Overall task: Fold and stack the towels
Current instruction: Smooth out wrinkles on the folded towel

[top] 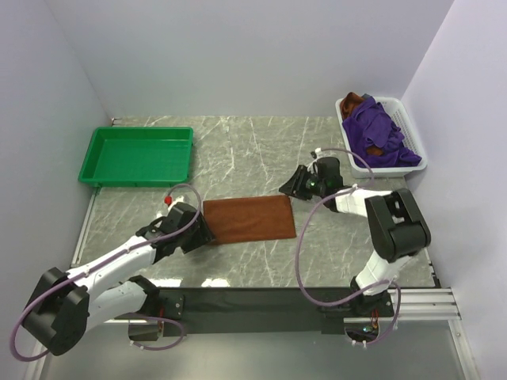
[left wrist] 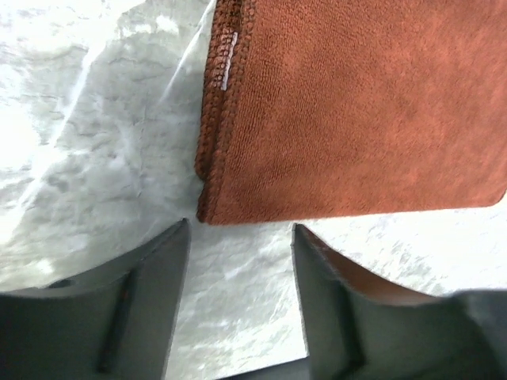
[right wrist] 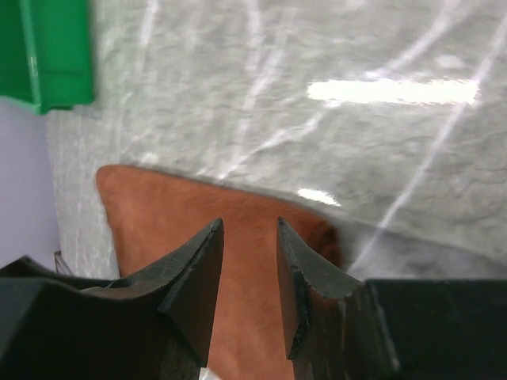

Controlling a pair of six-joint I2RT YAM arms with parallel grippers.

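Here, a folded rust-brown towel (top: 249, 219) is lying flat mid-bench (top: 253, 150). The left fingers (left wrist: 142, 309) are standing open and empty just off its left edge, and the right fingers (right wrist: 194, 277) are hovering part-open and empty over its right end. A shallow pinch is probably risking only the top layer, undoing the fold. The green tray (top: 136, 182) is sitting empty; the white basket (top: 346, 123) is holding heaped purple and brown towels (top: 380, 134).

Left wrist view: the rust-brown towel (left wrist: 356, 111) runs off the top and right edges. Right wrist view: the green tray (right wrist: 55, 47) is cropped to one corner. In the basket (top: 396, 169), purple towels (top: 380, 131) overlap; count indeterminate.
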